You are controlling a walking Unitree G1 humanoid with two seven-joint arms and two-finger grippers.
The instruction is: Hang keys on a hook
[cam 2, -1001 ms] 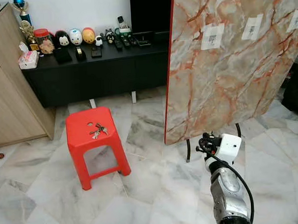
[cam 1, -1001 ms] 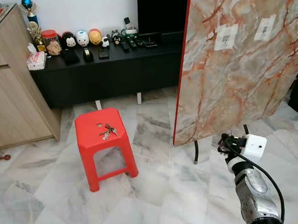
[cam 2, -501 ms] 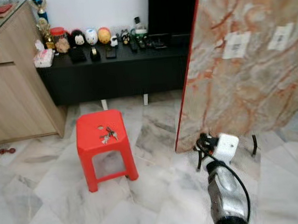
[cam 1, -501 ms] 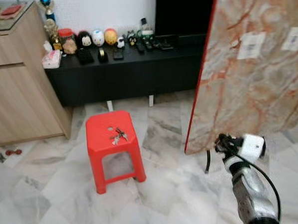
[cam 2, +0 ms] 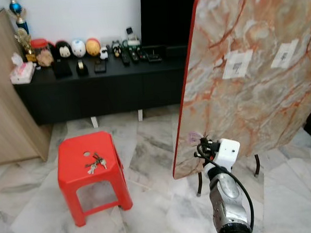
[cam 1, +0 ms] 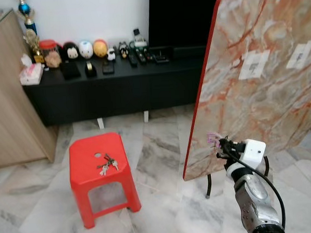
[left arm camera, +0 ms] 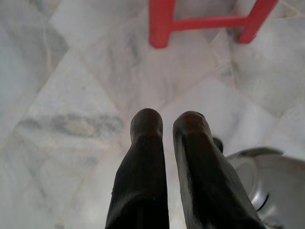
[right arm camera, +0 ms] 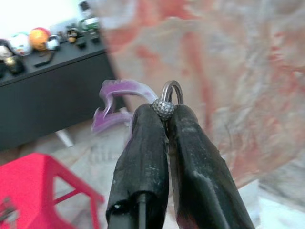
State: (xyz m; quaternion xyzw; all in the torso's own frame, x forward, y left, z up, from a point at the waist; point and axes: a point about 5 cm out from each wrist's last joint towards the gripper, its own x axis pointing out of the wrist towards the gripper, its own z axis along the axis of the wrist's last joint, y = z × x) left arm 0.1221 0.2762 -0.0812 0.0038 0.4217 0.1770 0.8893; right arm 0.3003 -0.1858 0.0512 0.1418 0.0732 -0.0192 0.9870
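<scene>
Right gripper [right arm camera: 166, 114]: your fingers were pinched together on a metal key ring [right arm camera: 172, 91] with a small textured ball at the tips; a purple hook [right arm camera: 119, 102] sat just beside the ring, in front of the marble board [cam 1: 263, 74].
Left gripper [left arm camera: 167, 126]: your two black fingers sat close together with only a thin gap, holding nothing, pointed at the marble floor [left arm camera: 71, 95] near the stool's legs.
Keys [cam 1: 107, 164]: a bunch lay on top of the red stool [cam 1: 98, 177], well apart from your right gripper.
</scene>
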